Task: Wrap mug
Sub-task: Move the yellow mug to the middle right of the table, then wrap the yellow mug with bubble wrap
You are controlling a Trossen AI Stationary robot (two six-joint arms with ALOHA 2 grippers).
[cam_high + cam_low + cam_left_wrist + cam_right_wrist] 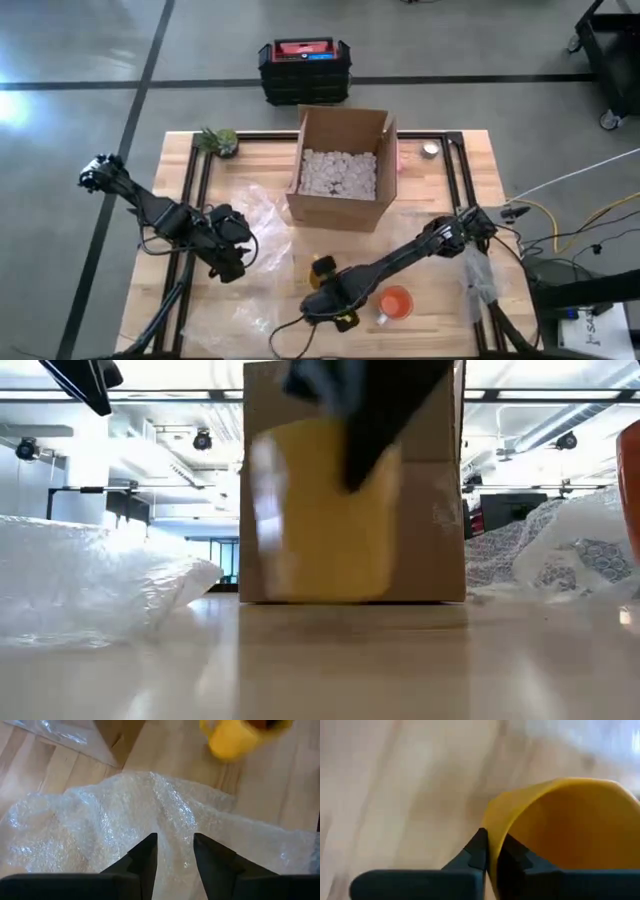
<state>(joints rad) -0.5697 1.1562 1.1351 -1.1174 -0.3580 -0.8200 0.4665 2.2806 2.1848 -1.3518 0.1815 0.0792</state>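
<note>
One mug on the table, one held above it; right gripper (492, 857) pinches the yellow mug's (560, 830) rim, fingers nearly closed on the wall.
Yellow mug sits lower centre of the high view; orange mug (395, 303) just right of it. Cardboard box (340, 168) at centre holds white packing pieces (338, 173). Left gripper (175, 855) hovers part-open, empty, over bubble wrap (125, 820).

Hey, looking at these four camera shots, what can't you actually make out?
- Yellow mug: motion-blurred in the low view; the right gripper, pinching its rim, covers most of it from above.
- How far that mug is off the table: low view too blurred.
- Box: the mug blocks its middle in the low view.
- Orange mug: only a sliver at the low view's right edge.
- Left gripper: open over the bubble wrap; from above, its fingers are too small.
</note>
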